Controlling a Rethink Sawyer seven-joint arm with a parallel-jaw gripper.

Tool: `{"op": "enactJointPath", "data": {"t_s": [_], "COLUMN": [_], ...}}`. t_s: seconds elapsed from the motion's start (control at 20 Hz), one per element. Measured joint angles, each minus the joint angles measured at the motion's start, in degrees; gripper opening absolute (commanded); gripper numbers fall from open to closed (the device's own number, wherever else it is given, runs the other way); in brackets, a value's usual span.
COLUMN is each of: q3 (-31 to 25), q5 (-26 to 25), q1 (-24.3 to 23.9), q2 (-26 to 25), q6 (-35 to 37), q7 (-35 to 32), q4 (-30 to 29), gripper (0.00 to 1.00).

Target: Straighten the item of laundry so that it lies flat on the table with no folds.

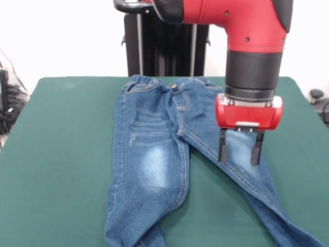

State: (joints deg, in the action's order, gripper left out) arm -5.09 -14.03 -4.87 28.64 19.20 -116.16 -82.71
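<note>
One pair of jeans point(154, 154) lies on one green bench point(56, 154), and one red and black arm point(247, 31) comes down over it with one pincer point(241, 146). The pincer has two dark fingers point(222, 145), spread apart with a clear gap between them and nothing held; pale denim shows through that gap. The jeans have two legs: one runs straight toward the picture's bottom, to the left of the pincer, and the other slants away under the pincer toward the lower right corner. One pale faded patch is plain on the straight leg, and a second sits directly behind the pincer, partly covered by it. One small tan button point(174, 86) shows at the waistband, up and to the left of the pincer. Whether the fingertips touch the cloth or hover just above it cannot be told. The waistband's right end is hidden behind the arm's black wrist. Both hems are cut off by the picture's bottom edge, and the straight leg looks bunched there. A dark stand point(164, 46) rises behind the bench, partly hidden by the arm.
</note>
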Motion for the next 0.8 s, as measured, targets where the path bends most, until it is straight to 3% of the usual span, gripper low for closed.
{"op": "enactJointPath", "data": {"t_s": [0.55,0.8], "q3": [-1.80,-1.91], "q5": [-6.26,-7.31], "q1": [-0.01,0.01], "q2": [-8.83,-9.42], "q6": [-6.56,-8.05], "q7": [0.00,0.00], "q4": [1.98,3.17], "gripper": [1.00,1.00]}}
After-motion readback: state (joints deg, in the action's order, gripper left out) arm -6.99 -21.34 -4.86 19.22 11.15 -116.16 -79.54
